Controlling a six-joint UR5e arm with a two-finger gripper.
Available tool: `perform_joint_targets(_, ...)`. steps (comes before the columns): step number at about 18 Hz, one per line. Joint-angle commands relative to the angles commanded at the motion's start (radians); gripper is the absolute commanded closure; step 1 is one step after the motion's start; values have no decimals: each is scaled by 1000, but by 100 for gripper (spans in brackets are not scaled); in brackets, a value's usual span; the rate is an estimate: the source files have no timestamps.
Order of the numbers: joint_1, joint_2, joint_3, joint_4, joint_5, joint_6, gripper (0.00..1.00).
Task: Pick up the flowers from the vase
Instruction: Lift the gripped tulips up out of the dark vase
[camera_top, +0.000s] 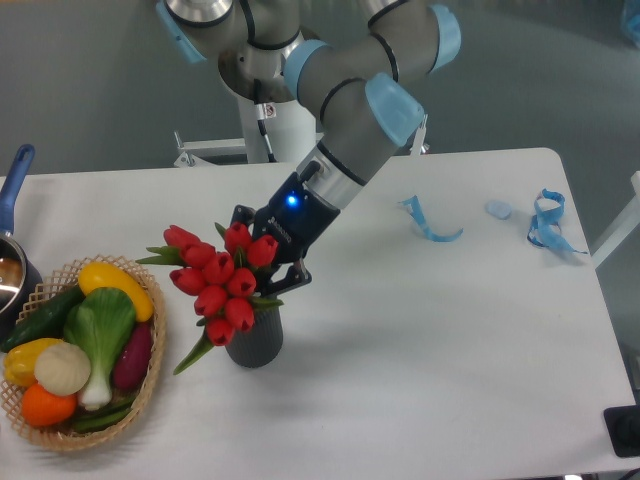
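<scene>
1. The surface (420, 350) is one white tabletop that fills most of the view and carries everything else.
2. One arm (340, 70) comes in from twelve o'clock, bends at grey joints with light blue caps, and slopes down toward seven o'clock; a blue light glows on its wrist.
3. One wicker basket (140, 395) sits at the eight o'clock edge, holding a yellow pepper, a green leafy vegetable, a cucumber, a purple piece, a white round one, a yellow one and an orange one.
4. The flowers (222, 280) are one bunch, left of centre, of about ten red tulip buds that I can count, with green leaves spreading toward nine and seven o'clock. Their stems stand in the vase.
5. The fingers (272, 262) are black and press into the bunch from its two o'clock side, among the upper buds. Buds and leaves hide the tips, so I cannot tell whether they are closed on the stems.
6. One vase (254, 345), dark grey, stands upright directly below the bunch.
7. Two blue strips lie near two o'clock: one (430, 222) curled, one (548, 222) looped at the far edge.
8. One dark pan (12, 240) with a blue handle sits at nine o'clock, partly cropped.
</scene>
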Motion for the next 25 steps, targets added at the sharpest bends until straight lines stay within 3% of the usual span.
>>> perform_joint_targets(7,15,67,9,0,-8,-41,66)
perform_joint_targets(15,52,97,110,0,-43,-166,66)
perform_joint_targets(22,86,141,135,-2,-68,-230,66)
perform_joint_targets(25,156,143,143,0,-68,-235,66)
